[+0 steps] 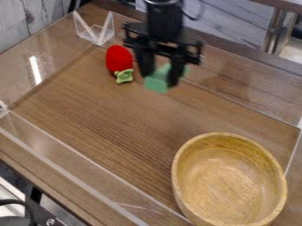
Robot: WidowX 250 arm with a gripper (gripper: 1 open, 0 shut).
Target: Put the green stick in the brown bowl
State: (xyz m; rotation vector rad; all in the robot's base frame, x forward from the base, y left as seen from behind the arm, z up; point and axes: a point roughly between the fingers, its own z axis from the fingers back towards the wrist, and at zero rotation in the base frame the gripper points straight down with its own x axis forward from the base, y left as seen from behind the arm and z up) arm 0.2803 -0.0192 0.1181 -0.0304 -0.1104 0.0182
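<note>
My gripper (161, 78) hangs above the wooden table, pointing down, its black fingers shut on the green stick (157, 83), whose light-green end shows below the fingers and clear of the tabletop. The brown bowl (230, 181) sits at the lower right of the camera view, round, thick-rimmed and with nothing inside. The gripper is up and to the left of the bowl, well apart from it.
A red strawberry-like toy (117, 59) with a green leafy end lies left of the gripper. A clear plastic stand (94, 29) sits at the back. A low transparent wall (71, 181) borders the table's near edge.
</note>
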